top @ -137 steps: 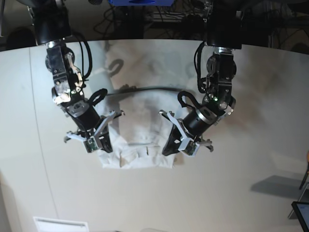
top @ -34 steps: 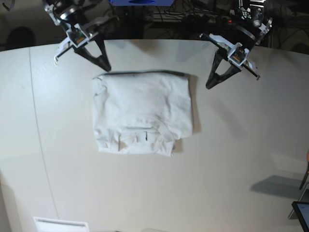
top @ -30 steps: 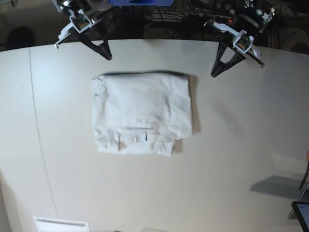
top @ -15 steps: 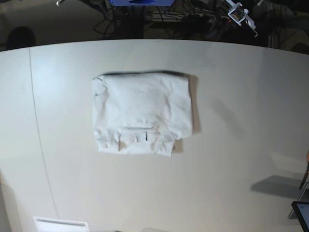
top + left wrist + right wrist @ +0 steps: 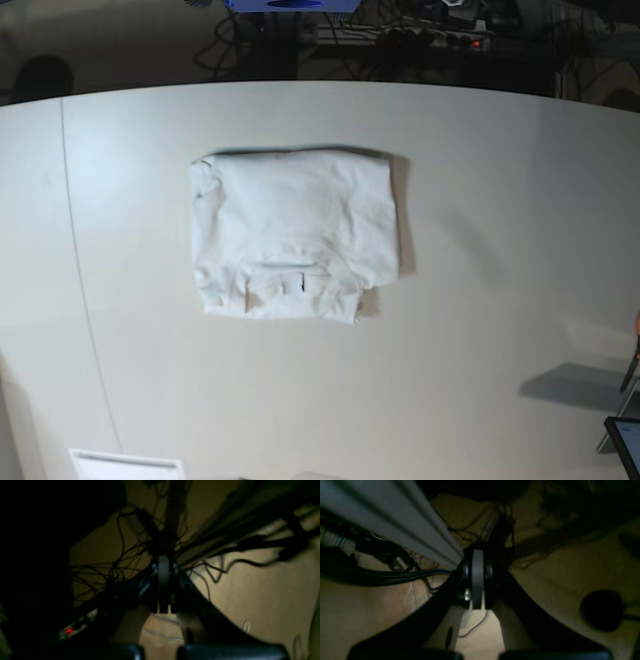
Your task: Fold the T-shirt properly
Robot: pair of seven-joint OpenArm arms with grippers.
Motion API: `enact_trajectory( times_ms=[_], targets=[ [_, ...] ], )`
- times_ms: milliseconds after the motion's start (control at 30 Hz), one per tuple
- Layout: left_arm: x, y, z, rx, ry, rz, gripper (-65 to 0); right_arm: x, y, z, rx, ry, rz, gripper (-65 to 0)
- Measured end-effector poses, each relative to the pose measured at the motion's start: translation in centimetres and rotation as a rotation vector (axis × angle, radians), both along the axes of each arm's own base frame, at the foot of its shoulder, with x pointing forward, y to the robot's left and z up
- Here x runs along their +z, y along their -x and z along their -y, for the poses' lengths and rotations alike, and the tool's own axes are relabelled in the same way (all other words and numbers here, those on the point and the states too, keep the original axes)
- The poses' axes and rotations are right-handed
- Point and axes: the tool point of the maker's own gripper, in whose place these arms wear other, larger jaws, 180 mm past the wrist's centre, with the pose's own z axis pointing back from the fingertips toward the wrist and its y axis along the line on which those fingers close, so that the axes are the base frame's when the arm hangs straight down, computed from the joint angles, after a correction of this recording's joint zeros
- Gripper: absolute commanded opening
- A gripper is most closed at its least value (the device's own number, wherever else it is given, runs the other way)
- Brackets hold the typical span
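Left wrist view first: we see the left pincer point(image 5: 163, 585) with its two dark fingers point(image 5: 197, 620) pressed together, tips meeting on a pale strip, nothing between them. It hangs in dim light above a tangle of black cables point(image 5: 120, 565) and a tan floor point(image 5: 262, 592); a small red light point(image 5: 68, 631) glows low on the left.

Over on the right wrist view, we get the same picture: the right pincer point(image 5: 477, 580) is closed tight and empty, fingers point(image 5: 437, 615) converging at the middle. A grey ribbed panel point(image 5: 385, 512) slants in from the upper left, a thick bundle of black cables point(image 5: 382, 577) runs beneath it, and a round dark object point(image 5: 601, 610) sits on the floor at the lower right; we cannot tell what it is.

Now the base view, and neither arm shows here. The desk point(image 5: 500, 300) is pale and broad, and the T-shirt point(image 5: 293, 232) lies on it, a little left of centre, folded into a compact, roughly square white packet. Its far edge is a clean straight fold; the neckline point(image 5: 300, 280) faces us near the front edge, and the left side bulges slightly with soft wrinkles. The shirt lies flat, touched by nothing. Beyond the desk's far edge we make out dark cabling and a blue object point(image 5: 290, 5). A shadow falls on the desk at the lower right.
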Motion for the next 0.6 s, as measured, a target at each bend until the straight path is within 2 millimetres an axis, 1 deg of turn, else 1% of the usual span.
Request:
enact_trajectory(
  times_ms=[67, 100, 167, 267, 333, 400, 467, 567, 600],
  targets=[
    [-1.6, 0.3, -0.3, 0.036, 0.002, -0.036, -65.0, -2.4, 1.0, 0.1, -0.016, 0.006, -0.094, -64.3],
    [-2.8, 0.6, -0.6, 0.053, -0.010, -0.071, -65.0, -3.7, 1.3, 0.1, -0.006, 0.017, -0.135, -64.3],
    [-4.9, 1.3, -1.1, 0.097, -0.015, -0.132, -65.0, -5.9, 1.4, 0.6, -0.005, 0.034, -0.182, -64.3],
    [-8.2, 1.6, -1.4, 0.168, -0.014, -0.226, -65.0, -9.3, 0.6, 2.0, 0.014, 0.095, -0.234, -64.3],
    [-10.3, 1.6, -1.3, 0.213, -0.010, -0.296, -65.0, -11.5, 0.0, 3.3, 0.015, 0.159, -0.277, -64.3],
    [-12.2, 1.1, -1.1, 0.265, -0.005, -0.380, -65.0, -13.3, -1.0, 4.3, 0.012, 0.215, -0.322, -64.1],
    [-13.2, 0.2, -0.3, 0.305, 0.014, -0.434, -65.0, -14.4, -2.2, 4.8, 0.006, 0.255, -0.347, -63.8],
    [-13.6, -2.7, 1.3, 0.316, 0.042, -0.416, -65.0, -15.0, -5.3, 4.4, -0.007, 0.266, -0.325, -63.5],
    [-13.8, -3.4, 1.8, 0.313, 0.033, -0.407, -65.0, -15.0, -6.5, 4.0, -0.009, 0.262, -0.310, -63.5]
  ],
)
